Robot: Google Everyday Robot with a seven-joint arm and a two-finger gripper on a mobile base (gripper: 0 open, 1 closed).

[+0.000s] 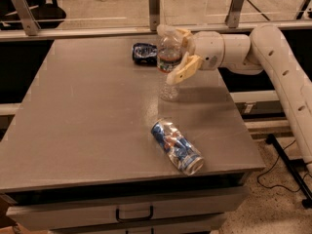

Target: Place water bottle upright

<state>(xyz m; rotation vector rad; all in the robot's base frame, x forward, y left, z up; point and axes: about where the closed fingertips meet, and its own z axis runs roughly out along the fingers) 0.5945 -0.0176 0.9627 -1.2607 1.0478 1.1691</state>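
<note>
The water bottle (169,62) is clear and ribbed with a thin red-and-dark label band. It stands nearly upright at the back middle of the grey table (87,121), with its base on the tabletop. My gripper (178,52) reaches in from the right and is open around the bottle's upper half. One cream finger (181,70) lies in front of the bottle and the other sits behind it near the cap.
A crushed blue can (145,52) lies just left of the bottle at the back. A blue-and-silver can (176,146) lies on its side near the front right edge. A railing with posts (154,6) runs behind the table. Drawers (131,211) sit below the front edge.
</note>
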